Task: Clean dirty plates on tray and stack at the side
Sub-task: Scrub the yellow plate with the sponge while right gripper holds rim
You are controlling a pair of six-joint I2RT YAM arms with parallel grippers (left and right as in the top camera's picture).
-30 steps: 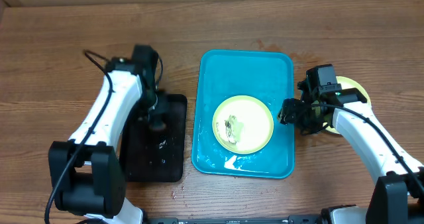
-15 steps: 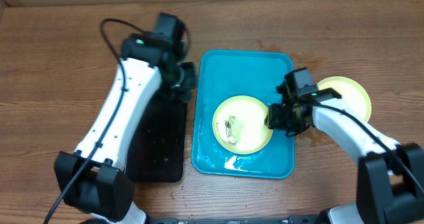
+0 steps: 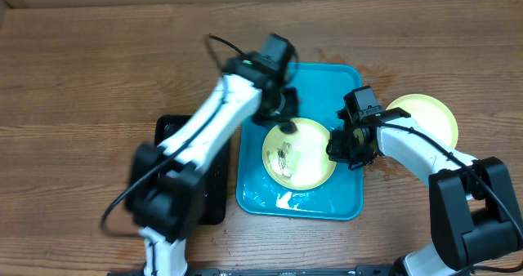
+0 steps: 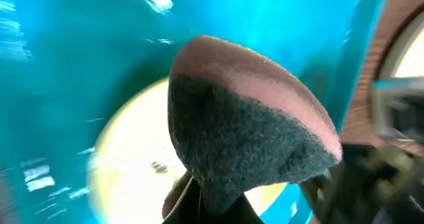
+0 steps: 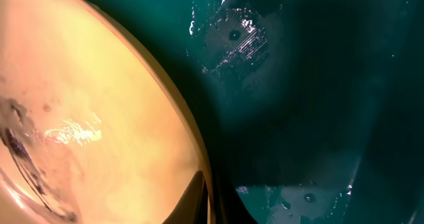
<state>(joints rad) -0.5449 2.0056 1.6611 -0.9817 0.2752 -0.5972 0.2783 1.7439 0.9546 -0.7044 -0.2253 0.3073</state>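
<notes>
1. Where the table [image 3: 73, 80] is seen from overhead, a black tray [image 3: 216, 198] lies at the left, partly covered by the left arm.
2. The left gripper [image 3: 285, 126] reaches across to the upper middle of the turquoise tray [image 3: 327, 84]. Its jaws are clamped on a sponge [image 4: 245, 131] with a dark scouring face and a pink foam backing. The sponge hangs over the far rim of the dirty plate [image 3: 315, 158]; whether it touches the plate cannot be determined.
3. The turquoise tray lies at centre, just right of the black tray, with wet glints on its floor.
4. The dirty plate, yellow-green rimmed, sits in the near half of the tray. Dark smears mark it left of its centre.
5. The right gripper [image 3: 341, 149] stands at the dirty plate's right edge. Its jaws are together, pinching that rim, as the right wrist view shows.
6. A second plate [image 3: 429, 117], also yellow-green, rests on the table right of the tray and outside it, partly hidden by the right arm.
</notes>
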